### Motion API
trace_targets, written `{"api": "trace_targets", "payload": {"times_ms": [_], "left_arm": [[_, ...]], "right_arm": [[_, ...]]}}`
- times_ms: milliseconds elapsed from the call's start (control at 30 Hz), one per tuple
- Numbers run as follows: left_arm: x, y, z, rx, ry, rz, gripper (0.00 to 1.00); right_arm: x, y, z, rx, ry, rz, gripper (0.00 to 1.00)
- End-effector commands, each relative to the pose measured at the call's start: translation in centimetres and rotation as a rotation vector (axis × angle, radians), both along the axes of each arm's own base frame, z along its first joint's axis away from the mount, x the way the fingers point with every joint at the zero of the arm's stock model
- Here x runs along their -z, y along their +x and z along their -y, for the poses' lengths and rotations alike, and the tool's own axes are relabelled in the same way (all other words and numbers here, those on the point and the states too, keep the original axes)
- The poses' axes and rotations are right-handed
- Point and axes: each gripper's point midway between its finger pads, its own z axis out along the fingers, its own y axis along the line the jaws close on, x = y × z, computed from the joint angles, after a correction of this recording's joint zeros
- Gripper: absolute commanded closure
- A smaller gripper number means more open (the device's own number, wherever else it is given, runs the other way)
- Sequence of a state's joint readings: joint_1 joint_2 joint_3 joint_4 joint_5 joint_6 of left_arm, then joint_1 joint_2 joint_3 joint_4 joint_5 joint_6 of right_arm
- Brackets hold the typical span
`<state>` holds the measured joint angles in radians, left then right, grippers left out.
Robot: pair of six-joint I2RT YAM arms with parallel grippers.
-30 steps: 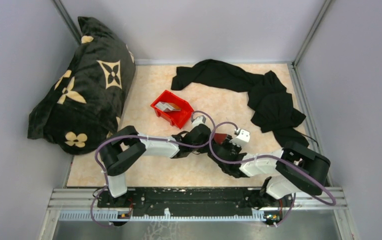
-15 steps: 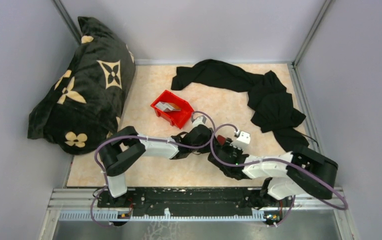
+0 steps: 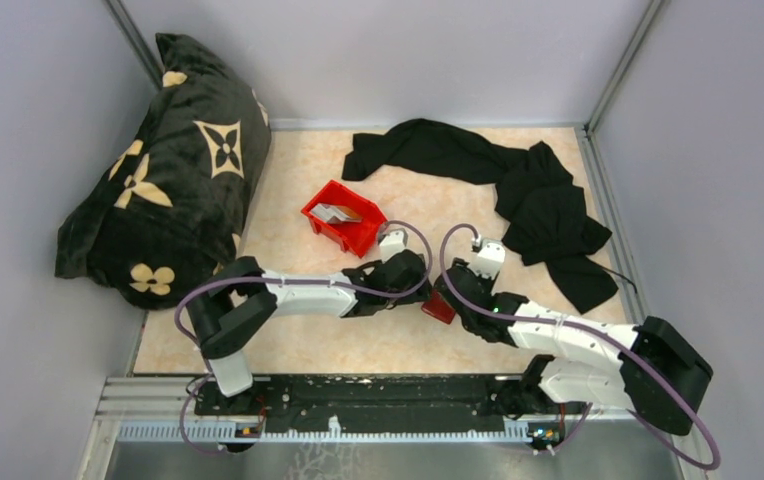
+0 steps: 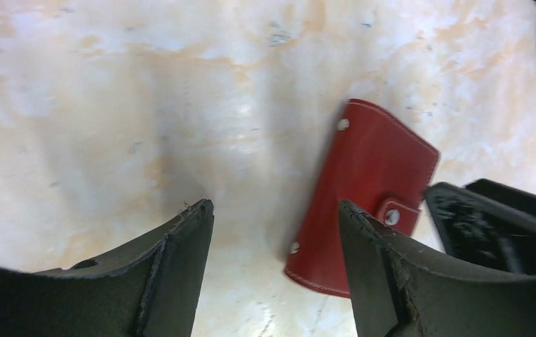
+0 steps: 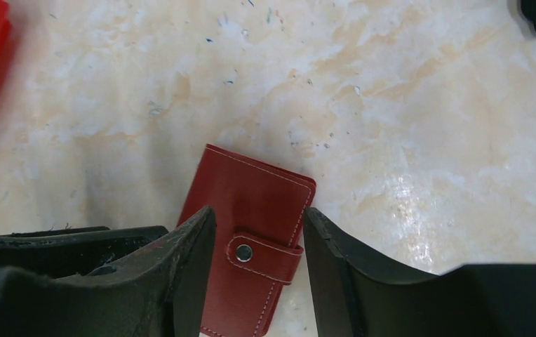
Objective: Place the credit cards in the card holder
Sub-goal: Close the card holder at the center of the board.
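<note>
Right pincer (image 5: 258,214) — lifting and drawing back to the right over the last 1 s — is hanging released above the snapped-shut card holder (image 5: 251,203); left pincer (image 4: 273,205), also released, is flanking it. Credit cards (image 3: 336,212) are waiting in the red bin (image 3: 355,238), so unsnapping likely comes first.

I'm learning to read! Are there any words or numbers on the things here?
No text can be read anywhere.
Card holder: only stitching and a snap.
Pillow: flower shapes, no letters.
Cards in the bin: too small to tell.
</note>
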<state>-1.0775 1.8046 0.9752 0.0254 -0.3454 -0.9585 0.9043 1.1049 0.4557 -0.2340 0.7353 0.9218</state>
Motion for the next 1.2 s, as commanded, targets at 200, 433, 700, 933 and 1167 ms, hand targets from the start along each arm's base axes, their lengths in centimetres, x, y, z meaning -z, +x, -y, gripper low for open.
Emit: {"api": "trace_targets", "payload": {"times_ms": [200, 433, 700, 933, 1167], "left_arm": [[2.6, -1.9, -8.7, -0.08, 0.223, 0.018, 0.27], [4.1, -3.0, -8.2, -0.009, 0.182, 0.012, 0.37], [5.6, -4.1, -6.2, 0.087, 0.137, 0.003, 0.45], [6.2, -5.1, -5.5, 0.141, 0.112, -0.011, 0.5], [7.1, -6.8, -6.8, 0.125, 0.102, -0.048, 0.52]], "right_arm": [[-2.4, -1.0, 1.3, -0.006, 0.041, 0.03, 0.63], [0.3, -2.8, 3.1, 0.03, 0.026, -0.039, 0.96], [2.8, -3.0, 2.8, 0.045, 0.009, -0.091, 1.0], [3.5, -1.7, 0.3, 0.0, 0.017, -0.105, 1.0], [3.9, -0.5, -1.8, -0.043, 0.022, -0.106, 1.0]]}}
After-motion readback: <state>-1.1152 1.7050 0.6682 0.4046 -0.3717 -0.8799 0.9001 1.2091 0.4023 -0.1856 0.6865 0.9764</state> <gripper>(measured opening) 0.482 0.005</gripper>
